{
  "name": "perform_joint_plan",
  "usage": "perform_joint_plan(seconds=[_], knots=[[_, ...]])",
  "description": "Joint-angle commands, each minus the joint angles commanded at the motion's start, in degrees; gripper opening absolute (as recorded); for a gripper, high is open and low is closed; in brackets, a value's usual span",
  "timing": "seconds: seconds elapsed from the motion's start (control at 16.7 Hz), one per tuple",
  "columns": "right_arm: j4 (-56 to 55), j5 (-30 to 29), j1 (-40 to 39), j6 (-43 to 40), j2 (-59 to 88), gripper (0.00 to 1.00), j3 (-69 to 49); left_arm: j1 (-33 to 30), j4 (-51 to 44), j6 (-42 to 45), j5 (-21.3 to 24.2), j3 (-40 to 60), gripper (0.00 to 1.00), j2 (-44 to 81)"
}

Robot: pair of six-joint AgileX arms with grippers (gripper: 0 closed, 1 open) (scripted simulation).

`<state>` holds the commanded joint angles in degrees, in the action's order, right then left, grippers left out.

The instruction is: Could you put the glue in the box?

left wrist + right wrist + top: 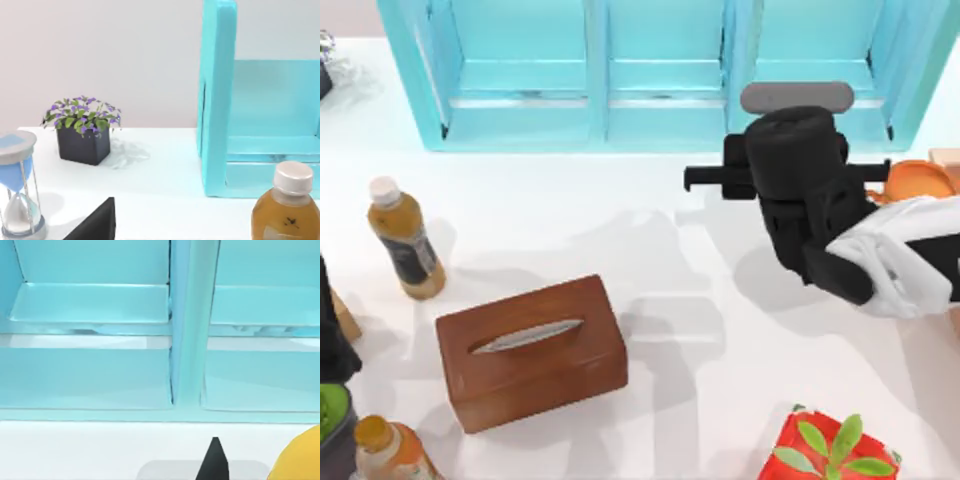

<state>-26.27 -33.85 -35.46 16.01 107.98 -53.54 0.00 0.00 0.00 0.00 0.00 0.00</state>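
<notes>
Here my right pincer (pixel 790 140) hangs over the tabletop (pixel 650 240) towards its right, facing the turquoise box (pixel 605 110); whether it is wide or narrow I cannot tell. Something (pixel 300 460) shows as a yellow curve just beside the pincer's dark tip. Beyond stand the box's open compartments. My left arm is parked at the tabletop's left edge.

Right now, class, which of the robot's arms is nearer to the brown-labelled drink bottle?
Left. The left arm sits at the table's left edge, close by the drink bottle; the right arm is far across on the right, before the turquoise shelf.
</notes>
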Motion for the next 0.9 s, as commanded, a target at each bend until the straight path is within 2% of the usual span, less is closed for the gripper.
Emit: perform_joint_plan(seconds=[0.24, 0.42, 0.66, 0.9], knots=[[0.09, 0.3, 0.27, -0.5, -0.23, 0.0, -0.56, 0.0, 0.0, 0.0, 0.0, 0.0, 1.0, 0.0], [3.08, 3.52, 5.18, -5.78, -3.22, 0.0, -2.79, 0.0, 0.0, 0.0, 0.0, 0.0, 1.0, 0.0], [13.24, 12.75, 19.77, -20.44, -8.42, 0.0, -5.04, 0.0, 0.0, 0.0, 0.0, 0.0, 1.0, 0.0], [28.37, 27.15, 40.91, -42.26, -12.61, 0.0, -5.4, 0.0, 0.0, 0.0, 0.0, 0.0, 1.0, 0.0]])
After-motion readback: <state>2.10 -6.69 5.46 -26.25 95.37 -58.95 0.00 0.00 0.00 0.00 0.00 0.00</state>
